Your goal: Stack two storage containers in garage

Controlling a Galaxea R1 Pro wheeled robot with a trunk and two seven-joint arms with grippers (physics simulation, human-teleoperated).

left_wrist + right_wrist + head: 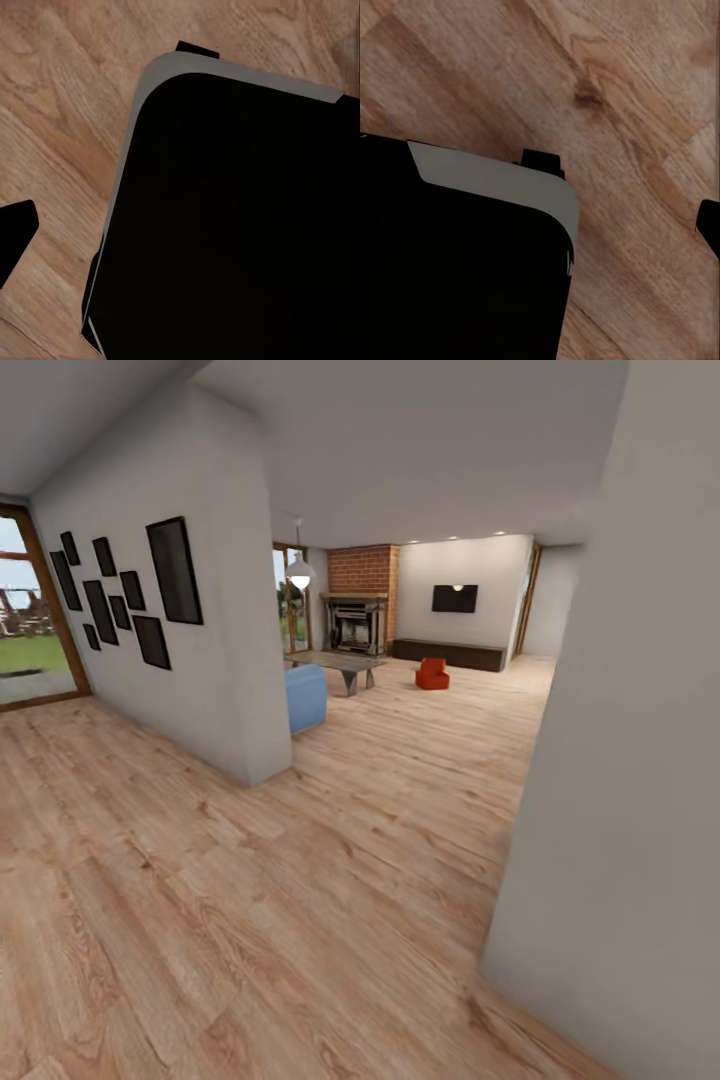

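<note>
Left arm: your left wrist camera looked down at the robot's black base [232, 225] with its grey rounded edge, above the wood-plank floor [60, 135]. A dark tip [15, 240] stood at the border of this picture; it may be a finger, but I cannot tell if the left gripper was apart or together.
Right arm: your right wrist camera also looked down, over another corner of the same black base [457, 270] and the plank floor [622, 112]. One dark piece [711, 225] showed at the border; I cannot tell the state of the right gripper.
Near ground: in the head view the light plank floor [250, 920] lay in front of you, with a white wall [620, 760] close on the right.
Middle: a white partition wall [210, 660] with black frames [120, 595] stood on the left, and a blue seat [306, 698] was just behind its end.
Far, the living room: the storage containers [432, 674] were on the floor as one orange-red shape, so I cannot separate the two. They sat in front of the long dark bench [450, 653], beside a low table [335, 662], with the brick fireplace [358, 610] and the wall TV [455, 598] behind.
</note>
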